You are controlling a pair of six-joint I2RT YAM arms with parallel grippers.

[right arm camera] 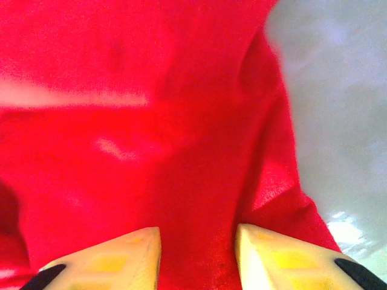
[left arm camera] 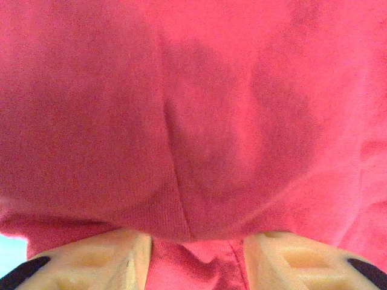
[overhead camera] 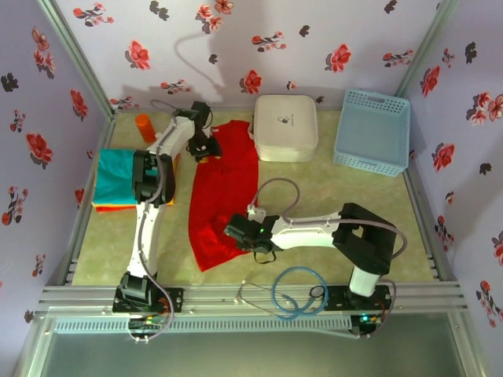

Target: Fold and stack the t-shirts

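A large bright red t-shirt [overhead camera: 224, 192] lies lengthwise on the table's middle, narrow and creased. My left gripper [overhead camera: 206, 148] is at its far left edge. In the left wrist view the red t-shirt [left arm camera: 193, 121] bunches between the fingers and drapes over their tips, but the left gripper [left arm camera: 196, 241] is part open, not shut on it. My right gripper [overhead camera: 236, 232] sits on the shirt's near part. There the red t-shirt [right arm camera: 151, 121] runs between the right gripper [right arm camera: 198, 232] fingers, with folds drawn toward them. A folded stack with a teal t-shirt [overhead camera: 116, 177] on top lies at the left.
A white rounded-square case [overhead camera: 285, 127] stands at the back, with a light blue lattice basket [overhead camera: 372, 131] to its right. An orange upright object [overhead camera: 145, 127] is at the back left. A blue cable loop [overhead camera: 299, 290] lies by the right arm's base.
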